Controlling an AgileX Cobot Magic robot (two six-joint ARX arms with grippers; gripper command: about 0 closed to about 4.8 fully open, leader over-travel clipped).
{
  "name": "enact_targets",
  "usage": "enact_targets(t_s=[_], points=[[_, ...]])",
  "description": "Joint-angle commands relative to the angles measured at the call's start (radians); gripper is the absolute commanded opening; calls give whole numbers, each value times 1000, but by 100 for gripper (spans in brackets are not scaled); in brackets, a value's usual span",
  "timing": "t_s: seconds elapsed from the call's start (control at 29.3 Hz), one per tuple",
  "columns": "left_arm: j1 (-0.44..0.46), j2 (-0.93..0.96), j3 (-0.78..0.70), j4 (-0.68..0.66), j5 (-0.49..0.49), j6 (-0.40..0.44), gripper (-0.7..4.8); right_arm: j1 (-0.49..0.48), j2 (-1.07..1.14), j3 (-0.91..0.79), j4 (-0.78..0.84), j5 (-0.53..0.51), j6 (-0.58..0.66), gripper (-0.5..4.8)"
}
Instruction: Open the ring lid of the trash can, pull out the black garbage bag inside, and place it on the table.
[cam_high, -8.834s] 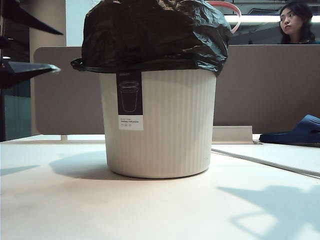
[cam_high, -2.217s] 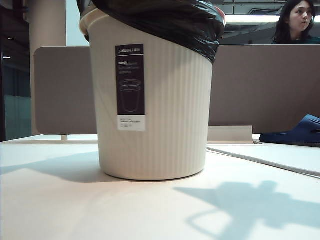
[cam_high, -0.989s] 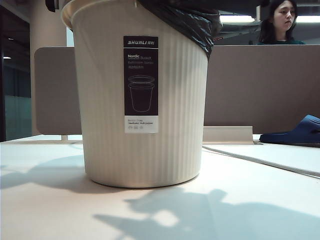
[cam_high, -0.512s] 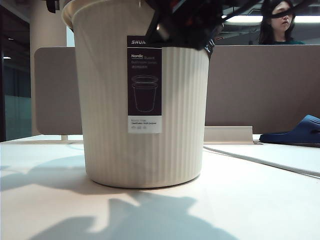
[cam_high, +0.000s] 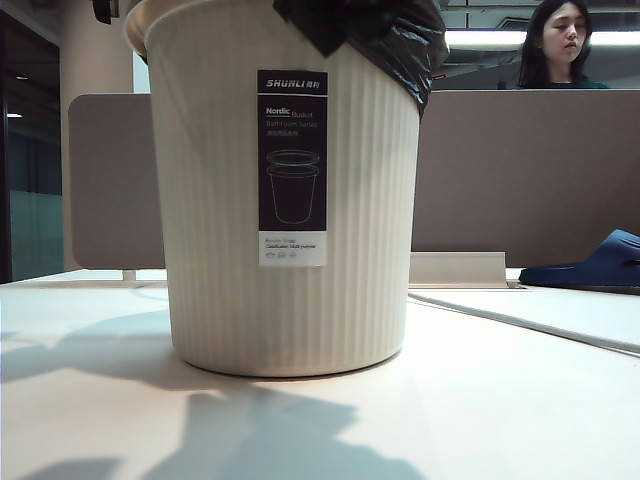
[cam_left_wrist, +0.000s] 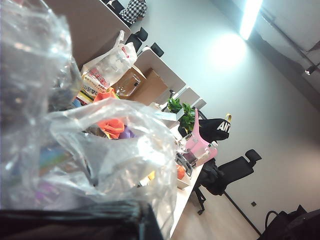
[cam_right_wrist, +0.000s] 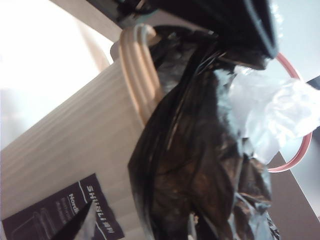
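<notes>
On my screens the trash can (cam_high: 220, 220) is cream-white with fine vertical ribs, and its tall label (cam_high: 292, 167) is black above with white lettering and a white strip below. The garbage bag (cam_high: 385, 35) spilling over its rim is glossy black and wrinkled; my left wrist camera is filled with clear, milky film (cam_left_wrist: 95, 145). The ring lid (cam_right_wrist: 299, 125) is pink. I see the table (cam_high: 500, 400) as plain white, crossed by grey shadows. Behind it, the partition (cam_high: 520, 170) is grey-brown, and the slipper (cam_high: 590, 265) is dark blue.
</notes>
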Motion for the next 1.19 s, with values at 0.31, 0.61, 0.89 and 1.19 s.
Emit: enact_targets(t_s=[0.31,0.61,0.89,1.19], points=[[-1,-4,5,14,56,8,-6,-5,123,6,187,77,-10,223],[-1,-4,5,13,95,7,-6,-6,146,7,286,138,-31,117],[-1,-4,5,11,115,8,-6,-13,146,6,300,159,-35,-3],[-1,-4,5,5,116,14,-6,-10,144,7,340,233,-99,-3]])
